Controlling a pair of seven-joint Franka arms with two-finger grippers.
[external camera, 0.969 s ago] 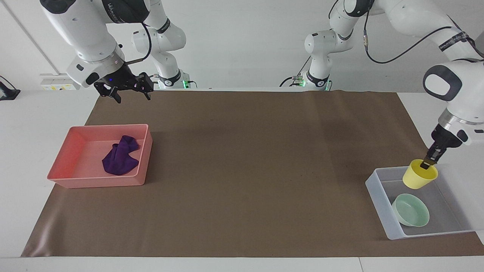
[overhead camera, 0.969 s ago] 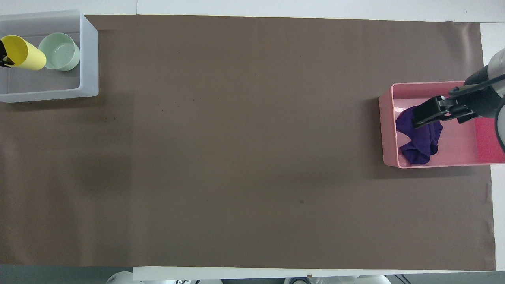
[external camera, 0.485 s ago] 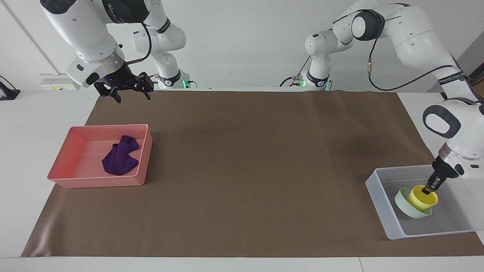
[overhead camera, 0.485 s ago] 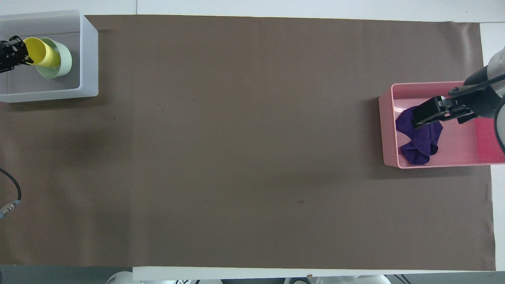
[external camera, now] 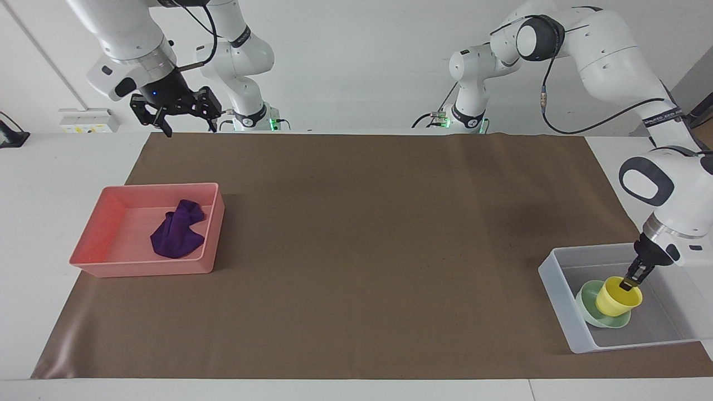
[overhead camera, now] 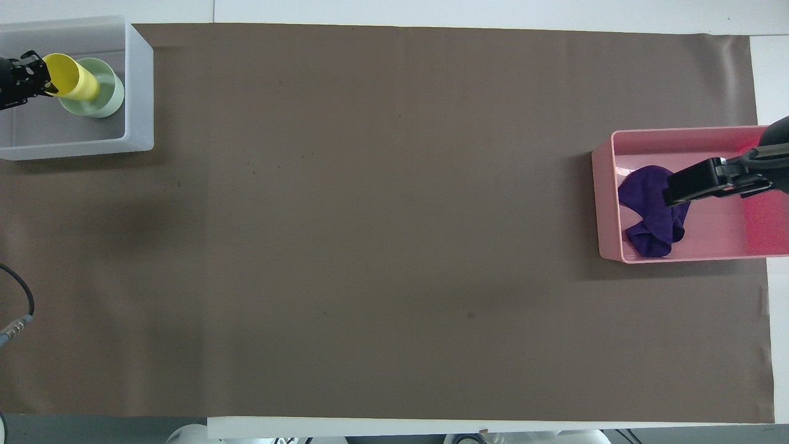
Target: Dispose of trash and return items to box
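cup: your left gripper (external camera: pixel 630 283) pinches the yellow cup's (external camera: pixel 617 297) rim, tilted in the mint bowl (external camera: pixel 589 311), lower right
box: grey bin (external camera: pixel 562 312), walls close round
right gripper (external camera: pixel 186 121): fingers spread, empty, upper left

The yellow cup (external camera: pixel 617 296) sits tilted inside the pale green bowl (external camera: pixel 590 309), mouth tipped toward one o'clock in the facing view. Both lie in the translucent grey-white box (external camera: pixel 565 312) at the left arm's end of the table. The crumpled purple cloth (external camera: pixel 177 231) lies in the pink tray (external camera: pixel 106 220) at the right arm's end.
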